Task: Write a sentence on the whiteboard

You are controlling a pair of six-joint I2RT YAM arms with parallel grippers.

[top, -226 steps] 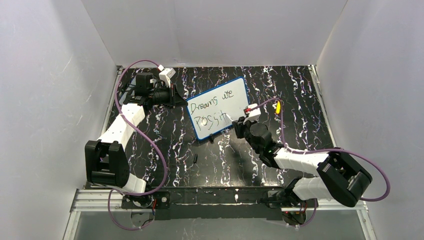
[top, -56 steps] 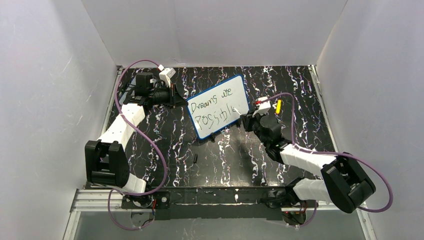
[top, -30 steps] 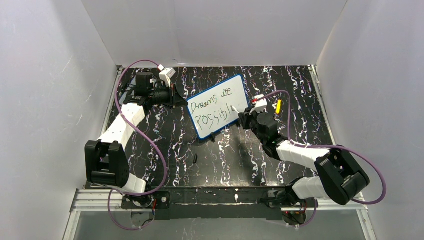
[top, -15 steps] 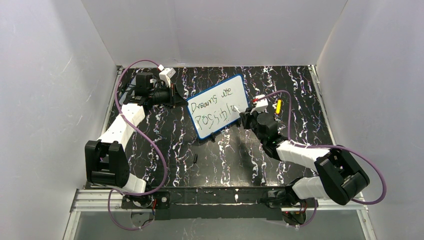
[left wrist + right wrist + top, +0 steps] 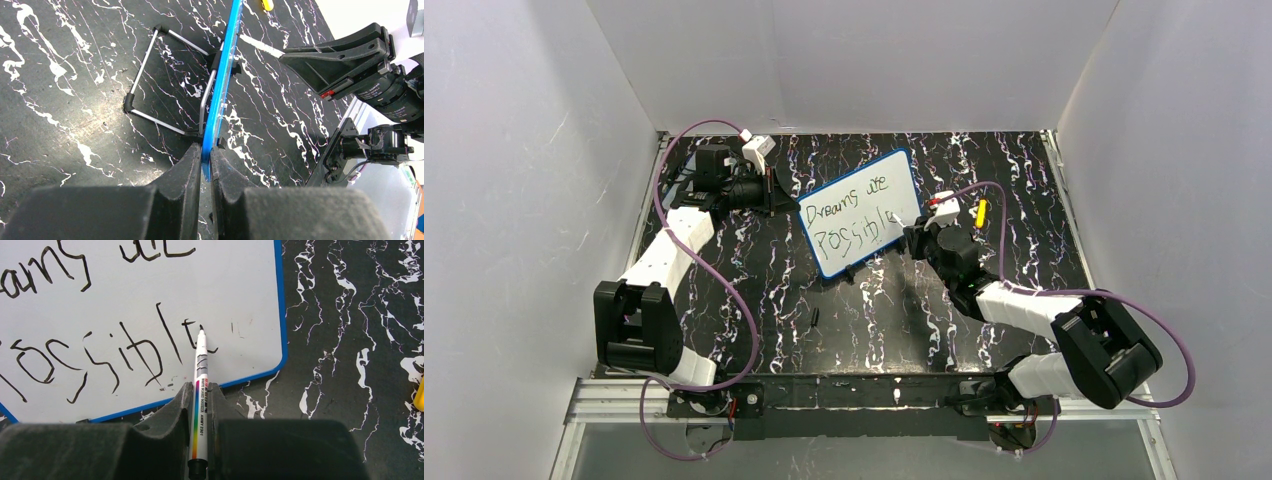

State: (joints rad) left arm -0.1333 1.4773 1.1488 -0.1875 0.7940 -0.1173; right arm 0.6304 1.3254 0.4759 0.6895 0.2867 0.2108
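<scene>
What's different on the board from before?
The right gripper, shut on the marker, slid right along the whiteboard, adding letters to the sentence: its lower row grew from "Possit" to nearly "Possible". The left gripper stays clamped on the board's edge; board unmoved.

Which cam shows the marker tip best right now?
Right wrist: marker fills the centre, tip at the end of the sentence on the whiteboard. Top external: too small to make out at the right end effector. Left wrist sees the whiteboard edge-on.

The sentence [image 5: 117, 347] grew in its lower row from "Possit" to nearly "Possible". The right gripper [image 5: 200, 388] shifted rightward along the whiteboard [image 5: 235, 285]. The newest strokes lay at its marker [image 5: 201, 360] tip.
</scene>
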